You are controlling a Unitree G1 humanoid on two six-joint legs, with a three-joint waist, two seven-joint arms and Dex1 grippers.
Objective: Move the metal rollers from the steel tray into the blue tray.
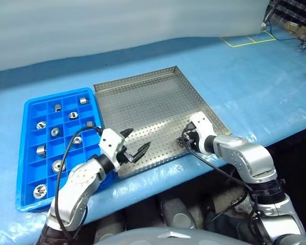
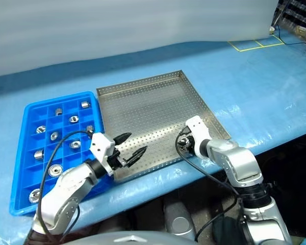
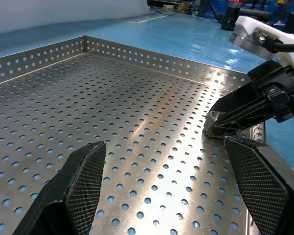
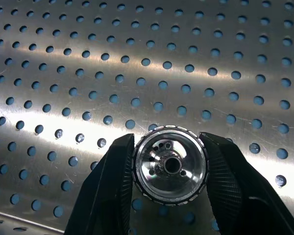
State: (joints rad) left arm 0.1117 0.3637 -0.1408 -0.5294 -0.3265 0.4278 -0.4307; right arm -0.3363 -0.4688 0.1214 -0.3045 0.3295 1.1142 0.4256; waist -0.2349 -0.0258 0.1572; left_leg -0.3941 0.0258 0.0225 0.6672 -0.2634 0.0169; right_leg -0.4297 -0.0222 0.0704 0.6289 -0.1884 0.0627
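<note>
With the right claw (image 4: 169, 169) clamped on the last metal roller (image 4: 169, 164) near the steel tray's (image 1: 143, 97) front right corner, lift straight before crossing to the blue tray (image 1: 31, 109), left claw (image 1: 135, 144) apart

Head cams above; wrist cams near steel tray (image 1: 158, 102)

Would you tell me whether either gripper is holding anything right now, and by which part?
The right gripper has its jaws shut on a metal roller, pinching its round sides over the steel tray. The left gripper is open, holding nothing.
</note>
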